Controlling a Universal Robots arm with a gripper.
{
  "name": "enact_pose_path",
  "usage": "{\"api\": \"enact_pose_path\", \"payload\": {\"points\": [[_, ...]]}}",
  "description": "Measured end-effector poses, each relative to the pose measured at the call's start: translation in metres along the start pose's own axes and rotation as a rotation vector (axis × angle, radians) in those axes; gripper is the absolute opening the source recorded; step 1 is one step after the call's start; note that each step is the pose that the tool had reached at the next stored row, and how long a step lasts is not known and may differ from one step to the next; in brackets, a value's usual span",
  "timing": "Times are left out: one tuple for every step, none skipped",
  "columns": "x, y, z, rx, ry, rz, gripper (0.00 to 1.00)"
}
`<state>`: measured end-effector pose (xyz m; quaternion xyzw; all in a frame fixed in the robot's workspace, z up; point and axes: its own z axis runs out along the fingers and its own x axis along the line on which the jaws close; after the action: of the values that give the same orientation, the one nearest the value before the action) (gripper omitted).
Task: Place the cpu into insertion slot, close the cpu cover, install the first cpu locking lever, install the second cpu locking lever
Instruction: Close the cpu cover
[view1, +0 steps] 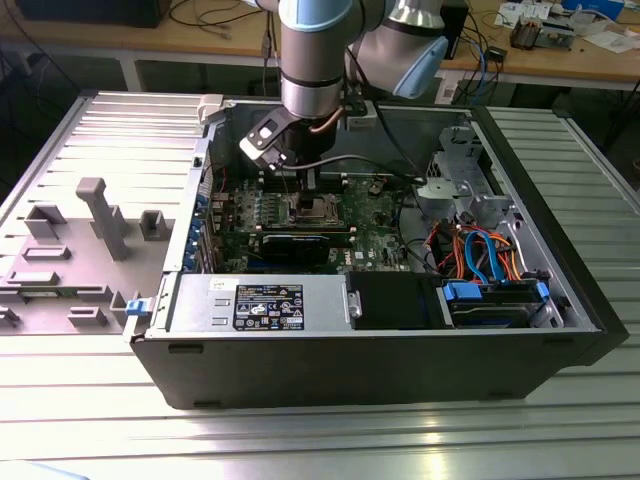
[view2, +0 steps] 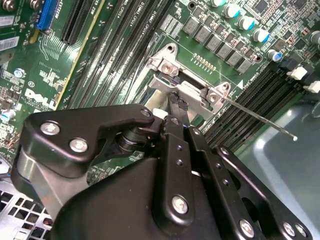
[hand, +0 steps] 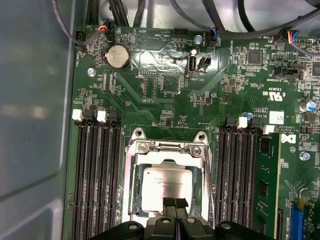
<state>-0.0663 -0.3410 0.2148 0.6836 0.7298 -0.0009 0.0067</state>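
Note:
In the first wrist view the cpu (hand: 162, 182) lies flat in the motherboard socket, its silvery top showing through the window of the cpu cover (hand: 131, 185), which lies down around it. My gripper (hand: 175, 205) is shut with nothing between its black fingertips, which sit right over the cpu's near edge. The second wrist view has the gripper (view2: 177, 102) at the socket, and a thin locking lever (view2: 260, 120) sticks out from the socket corner, unlatched. In the exterior view the gripper (view1: 303, 185) hangs just above the socket (view1: 315, 210) inside the open computer case.
Black memory slots (hand: 97, 175) flank the socket, with a green memory stick (hand: 265, 175) on one side. A coin battery (hand: 118, 57) and cables lie beyond. In the exterior view a power supply (view1: 260, 305), drive cables (view1: 480, 255) and a grey fixture tray (view1: 90, 230) surround the board.

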Motion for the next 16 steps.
{"api": "enact_pose_path", "payload": {"points": [[0.0000,-0.0001,0.0012,0.0000,-0.0001,0.000,0.11],[0.0000,-0.0002,0.0019,0.0000,0.0000,0.000,0.11],[0.0000,-0.0002,0.0026,0.0000,0.0000,0.000,0.11],[0.0001,-0.0002,0.0034,0.0000,0.0000,0.000,0.11],[0.0001,-0.0002,0.0039,0.0000,0.0000,0.000,0.11],[0.0001,-0.0002,0.0048,0.0001,-0.0001,0.000,0.11],[0.0001,-0.0003,0.0054,0.0001,-0.0001,0.000,0.11],[0.0001,-0.0004,0.0057,0.0001,-0.0001,0.000,0.11],[0.0001,-0.0006,0.0060,0.0001,-0.0001,0.000,0.11],[0.0001,-0.0007,0.0063,0.0001,0.0000,0.000,0.11],[0.0001,-0.0009,0.0067,0.0000,0.0000,0.000,0.11],[0.0002,-0.0012,0.0070,0.0000,0.0000,0.000,0.11],[0.0002,-0.0015,0.0077,0.0000,0.0000,0.000,0.11],[0.0002,-0.0018,0.0080,0.0000,0.0000,0.000,0.11],[0.0002,-0.0020,0.0084,0.0001,-0.0001,0.000,0.11],[0.0002,-0.0022,0.0086,0.0001,-0.0002,0.000,0.11]]}}
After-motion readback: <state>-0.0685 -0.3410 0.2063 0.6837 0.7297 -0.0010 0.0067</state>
